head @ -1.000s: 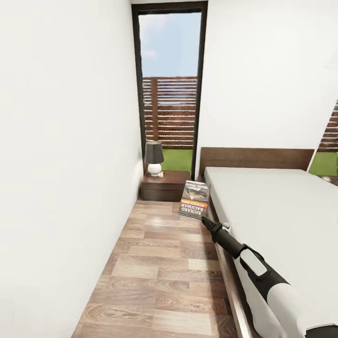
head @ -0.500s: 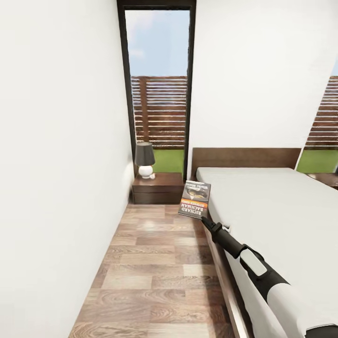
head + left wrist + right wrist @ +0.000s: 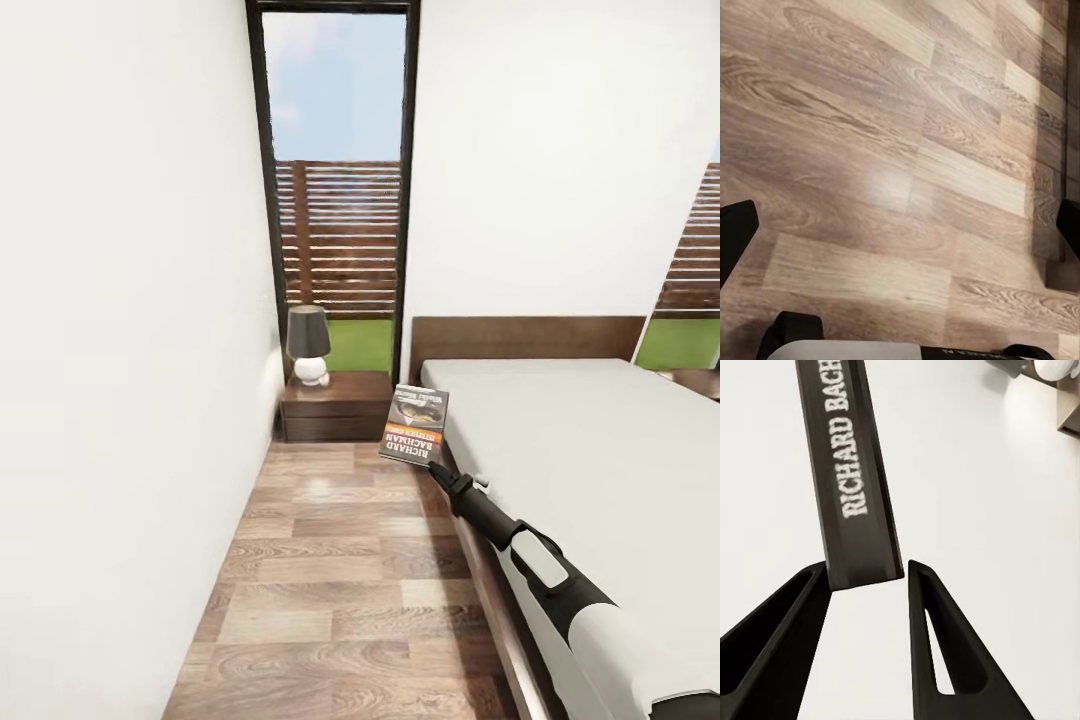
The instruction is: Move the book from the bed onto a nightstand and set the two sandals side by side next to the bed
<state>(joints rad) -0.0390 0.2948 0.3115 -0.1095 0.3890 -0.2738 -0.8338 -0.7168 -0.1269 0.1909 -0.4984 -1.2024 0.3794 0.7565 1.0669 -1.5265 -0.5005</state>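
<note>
While the right arm reaches forward along the edge of the bed (image 3: 580, 440), the right gripper (image 3: 432, 466) grasps the book (image 3: 415, 424) by its lower end, holding it upright in the air above the wood-plank floor (image 3: 330, 560). Ahead, the nightstand (image 3: 335, 405) stands in the corner under the window (image 3: 335, 190), carrying a lamp (image 3: 308, 345). The left gripper (image 3: 900, 232) hangs spread apart over bare floor.

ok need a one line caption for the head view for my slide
Right hand holds the book up beside the bed, with the nightstand and its lamp ahead by the window.
</note>
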